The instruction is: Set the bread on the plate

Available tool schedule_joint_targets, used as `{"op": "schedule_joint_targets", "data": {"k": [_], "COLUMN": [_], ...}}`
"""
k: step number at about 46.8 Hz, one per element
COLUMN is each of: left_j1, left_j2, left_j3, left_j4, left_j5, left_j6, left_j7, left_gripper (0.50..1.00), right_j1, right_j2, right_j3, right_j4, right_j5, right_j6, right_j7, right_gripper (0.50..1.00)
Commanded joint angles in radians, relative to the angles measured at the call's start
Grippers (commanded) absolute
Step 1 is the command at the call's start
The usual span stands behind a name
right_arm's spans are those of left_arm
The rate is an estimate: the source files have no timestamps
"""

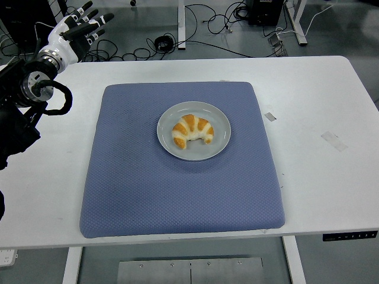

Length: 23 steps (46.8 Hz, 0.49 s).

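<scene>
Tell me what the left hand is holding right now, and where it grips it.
Nothing. The left hand is empty, fingers spread, at the table's far left corner. The bread lies on the plate.

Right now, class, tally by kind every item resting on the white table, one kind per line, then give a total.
Blue mat: 1
Grey plate: 1
Croissant: 1
Tape strips: 2
Total: 5

A lab: loose cables [195, 29] across a grey floor [154, 18] behind the white table [314, 89].
</scene>
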Motion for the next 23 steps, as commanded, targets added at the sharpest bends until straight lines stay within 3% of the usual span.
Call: {"op": "schedule_joint_targets", "data": {"k": [1,23], "left_j1": [0.004,0.032], "left_j2": [-0.002,0.001], "left_j3": [-0.003,-0.004], "left_j4": [0.000,0.000], "left_j5": [-0.002,-0.002], "left_j6": [-0.002,-0.023], "left_j7": [-0.006,-0.016], "left_gripper": [0.986,0.986], "right_j1": [0.001,0.004], "right_j2": [0.000,0.000], "right_j3": [0.001,0.001], "right_j4": [0.012,0.012], "right_j5": [0.000,0.000], "right_j6": [0.003,0.003], "right_j7": [0.000,0.000], "right_gripper": [1.000,1.000]}}
